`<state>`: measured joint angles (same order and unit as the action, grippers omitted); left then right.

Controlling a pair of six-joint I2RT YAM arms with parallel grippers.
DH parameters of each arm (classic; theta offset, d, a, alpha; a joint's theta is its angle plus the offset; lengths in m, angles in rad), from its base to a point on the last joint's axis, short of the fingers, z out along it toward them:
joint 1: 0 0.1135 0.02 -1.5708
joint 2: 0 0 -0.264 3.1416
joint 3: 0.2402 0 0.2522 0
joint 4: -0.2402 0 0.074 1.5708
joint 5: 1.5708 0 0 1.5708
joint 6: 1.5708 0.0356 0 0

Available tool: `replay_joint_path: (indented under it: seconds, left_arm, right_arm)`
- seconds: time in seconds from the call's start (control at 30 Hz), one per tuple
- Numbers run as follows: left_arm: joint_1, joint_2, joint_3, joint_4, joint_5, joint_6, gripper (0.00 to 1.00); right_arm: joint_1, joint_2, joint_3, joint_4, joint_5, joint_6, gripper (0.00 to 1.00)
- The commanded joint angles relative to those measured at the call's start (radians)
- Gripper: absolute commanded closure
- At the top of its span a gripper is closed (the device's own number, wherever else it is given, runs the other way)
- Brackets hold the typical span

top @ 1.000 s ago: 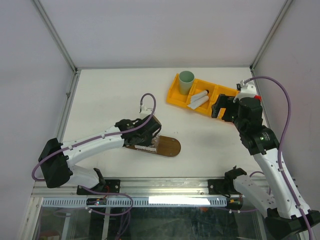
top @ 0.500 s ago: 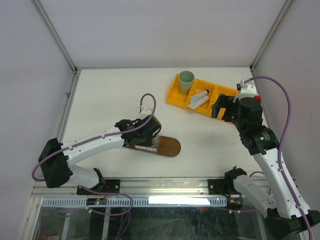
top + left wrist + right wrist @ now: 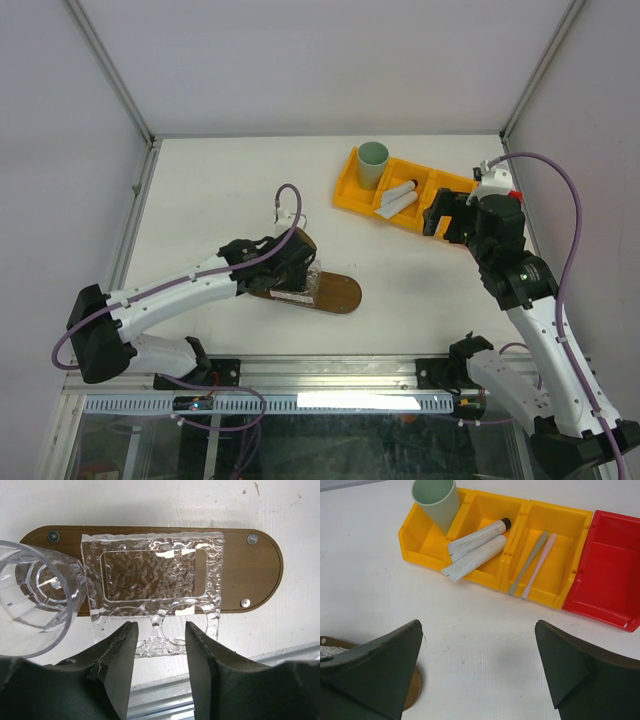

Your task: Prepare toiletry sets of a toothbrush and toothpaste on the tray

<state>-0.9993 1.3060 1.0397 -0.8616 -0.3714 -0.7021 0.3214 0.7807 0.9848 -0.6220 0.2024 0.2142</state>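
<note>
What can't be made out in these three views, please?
Toothbrushes: hidden under the right gripper in the top view.
Glass: cut off by the left wrist view's left edge.
Tray: only a sliver beside a finger in the right wrist view.
Red bin: cut by that view's right edge.

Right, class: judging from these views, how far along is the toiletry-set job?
Done: a clear rippled dish and a clear glass sit on the brown oval wooden tray. In hand: nothing. The left gripper hangs open over the dish, and the right gripper is open near the yellow plastic bin. Left: both white tubes and both thin brushes lie in the bin.
</note>
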Motion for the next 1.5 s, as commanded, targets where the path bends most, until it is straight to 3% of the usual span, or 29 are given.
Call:
replay_joint_path:
  seconds: [0.0, 0.53, 1.1, 1.47]
  left_arm:
    - [0.013, -0.051, 0.048, 0.029, 0.012, 0.026, 0.55]
    - [0.013, 0.008, 0.022, 0.029, 0.005, 0.013, 0.56]
    - [0.013, 0.047, 0.028, 0.038, -0.004, 0.024, 0.69]
    - [0.013, 0.045, 0.020, 0.049, -0.007, 0.026, 0.71]
  right_arm:
    - [0.004, -0.006, 0.007, 0.056, 0.015, -0.015, 0.01]
    - [0.004, -0.012, 0.004, 0.059, 0.014, -0.012, 0.01]
    - [0.005, -0.011, 0.001, 0.059, 0.009, -0.013, 0.01]
    - [0.005, -0.007, 0.001, 0.058, 0.008, -0.012, 0.01]
